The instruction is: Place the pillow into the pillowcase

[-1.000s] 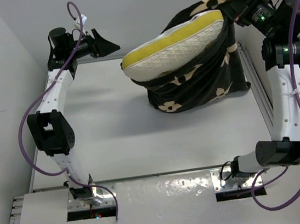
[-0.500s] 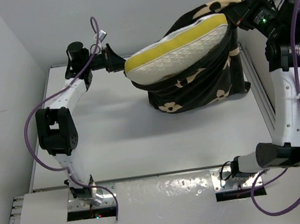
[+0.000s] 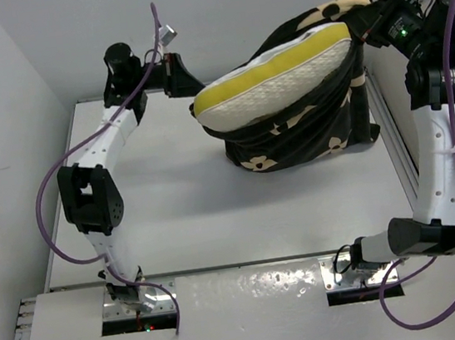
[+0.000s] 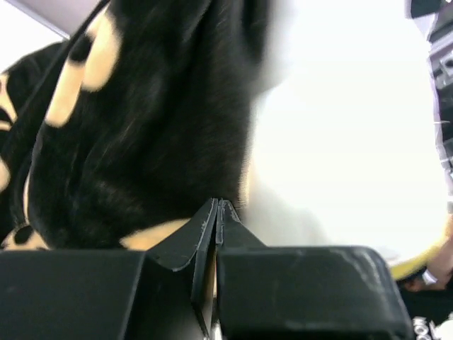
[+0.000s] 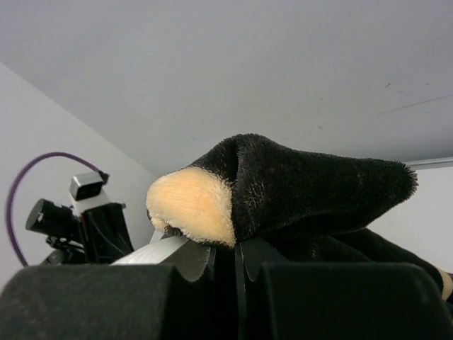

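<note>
At 6 o'clock in the top view both arms are bolted to the near edge of the table (image 3: 175,219). The left arm (image 3: 88,197) rises along the 9 o'clock side and the right arm (image 3: 436,151) along the 3 o'clock side. Farther in, toward 1 o'clock, the pillowcase (image 3: 299,139) stands bunched, its lower part resting on the table and its far corner lifted high. The pillow (image 3: 284,87) lies tilted and partly inside it: the right end is sunk in the case's mouth, and the left end juts out toward 10 o'clock, off the surface, with the yellow band (image 3: 254,81) turned upward (a good part of the pillow shows outside the black cloth). At 11 o'clock the left gripper (image 3: 185,77) sits just beside that free end. In its wrist view the fingers (image 4: 187,244) are pressed together tip to tip, with black-and-tan cloth and the pale pillow right beyond them. That view is blurred, so I cannot tell whether any cloth is caught between the tips. Farthest back, at 1 o'clock, the right gripper (image 3: 362,25) is raised. Its fingers (image 5: 190,258) are pinched on a fold of the pillowcase, a tan patch on the fold's left side, held up in front of the grey wall (image 5: 283,64).
</note>
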Robot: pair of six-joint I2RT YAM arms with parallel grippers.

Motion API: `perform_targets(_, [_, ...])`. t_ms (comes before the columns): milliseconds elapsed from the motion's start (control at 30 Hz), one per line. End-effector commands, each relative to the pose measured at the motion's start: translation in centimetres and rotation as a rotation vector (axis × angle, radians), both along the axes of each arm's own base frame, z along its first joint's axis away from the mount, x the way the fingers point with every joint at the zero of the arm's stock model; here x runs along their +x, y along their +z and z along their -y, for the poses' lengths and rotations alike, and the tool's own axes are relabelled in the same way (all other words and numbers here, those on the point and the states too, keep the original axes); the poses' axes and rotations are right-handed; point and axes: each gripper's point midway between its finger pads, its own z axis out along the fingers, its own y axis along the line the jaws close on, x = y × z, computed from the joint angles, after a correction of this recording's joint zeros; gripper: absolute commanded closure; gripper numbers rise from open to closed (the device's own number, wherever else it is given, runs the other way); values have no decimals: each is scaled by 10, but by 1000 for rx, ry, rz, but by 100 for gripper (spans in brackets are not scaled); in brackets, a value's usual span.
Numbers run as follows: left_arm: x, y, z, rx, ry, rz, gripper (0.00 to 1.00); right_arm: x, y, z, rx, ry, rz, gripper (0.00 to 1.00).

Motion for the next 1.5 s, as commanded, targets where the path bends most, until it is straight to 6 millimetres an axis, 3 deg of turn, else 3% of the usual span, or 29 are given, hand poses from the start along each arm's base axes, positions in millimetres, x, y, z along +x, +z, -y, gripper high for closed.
perform_targets(0, [-1,21,-19,21,-38,49,100,-8,13,1,-19,-6,45,100])
perform_targets(33, [3,25,-27,22,-25,45,100,-6,10,3,-17,-14,34,100])
perform_targets(133, [29,74,-74,-4,157,133,100,4,2,15,-8,-47,-5,100])
perform_targets(167, [45,110,-111,-52,309,233,100,11,4,19,7,-59,-8,100])
perform_targets(233, [47,155,-145,-125,429,405,100,18,12,32,36,-86,5,100])
perform_targets(267, [36,198,-163,-146,490,511,100,16,30,34,46,-90,48,100])
perform_targets(333, [37,208,-169,-115,519,522,100,19,49,34,73,-77,106,100])
perform_targets(400, [43,168,-147,-30,439,510,99,17,56,31,90,-56,129,100])
perform_targets(433, [37,147,-131,-12,387,411,88,13,58,25,86,-30,140,100])
perform_targets(467, [36,95,-102,-3,276,260,59,17,46,23,81,-20,118,100])
perform_targets(533, [19,73,-81,-13,204,241,25,13,38,20,64,-7,108,100])
perform_targets(567, [13,44,-56,-12,165,210,6,11,31,18,59,-1,94,100])
perform_targets(600, [4,48,-50,-14,182,274,0,9,26,19,37,-3,87,100])
perform_targets(633, [17,33,-49,25,255,353,0,8,19,19,33,-5,59,100])
perform_targets(733, [38,23,-43,151,371,419,0,-2,12,17,-11,11,37,100])
perform_targets(900, [60,6,-49,129,415,281,0,-20,-4,10,-46,41,12,100])
perform_targets(1000, [44,-1,-27,63,319,239,0,-32,-25,-5,-86,143,-16,100])
perform_targets(1033, [31,-4,-12,46,260,239,0,-44,-25,-13,-112,192,6,100])
perform_targets(1133, [12,-17,6,52,160,239,0,-76,-53,-38,-201,386,24,100])
perform_targets(1300, [-6,-37,6,76,63,228,0,-97,-151,-31,-167,389,-171,100])
perform_targets(1433, [-22,-60,14,93,-18,188,0,-100,-187,-22,-104,335,-195,100])
perform_targets(1467, [-27,-70,17,100,-42,175,0,-100,-189,-18,-69,314,-202,100])
